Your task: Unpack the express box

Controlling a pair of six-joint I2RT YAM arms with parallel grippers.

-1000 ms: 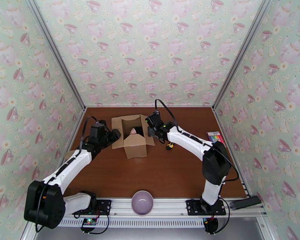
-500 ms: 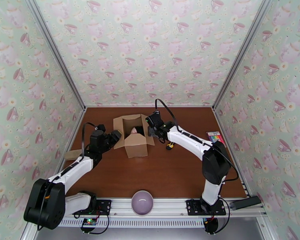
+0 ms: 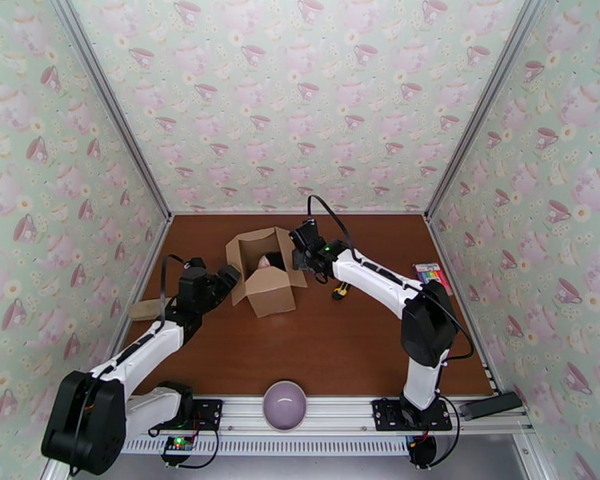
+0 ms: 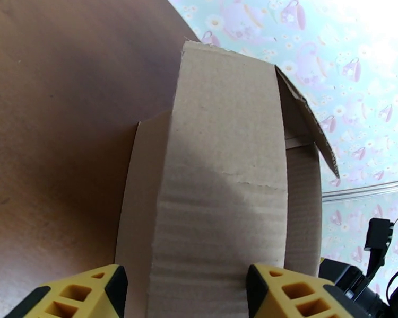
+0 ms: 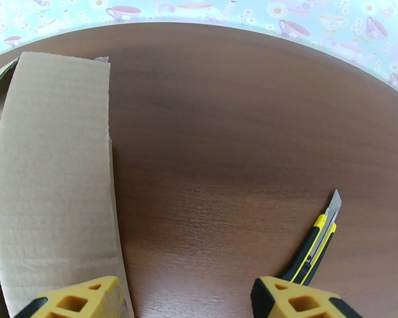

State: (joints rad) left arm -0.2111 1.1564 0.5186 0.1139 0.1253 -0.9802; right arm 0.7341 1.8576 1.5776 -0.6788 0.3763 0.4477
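Note:
The express box (image 3: 270,291) is a brown carton standing open in the middle of the table, with something pink (image 3: 266,263) inside. My left gripper (image 3: 226,276) is at its left flap (image 4: 225,155), which stands raised. The yellow fingers (image 4: 95,292) are apart with the flap lying between them, not pinched; the gripper (image 4: 185,276) is open. My right gripper (image 3: 298,251) hovers over the box's right flap (image 5: 53,170). It (image 5: 185,290) is open with nothing in it.
A yellow-and-black utility knife (image 5: 316,245) lies on the wood right of the box (image 3: 340,291). A small flat tan piece (image 3: 144,308) sits by the left wall, a marker pack (image 3: 432,275) by the right wall, and a purple bowl (image 3: 285,404) on the front rail.
My left arm is still at the box's left side. The box's left flap has come up from flat. The right gripper has barely moved.

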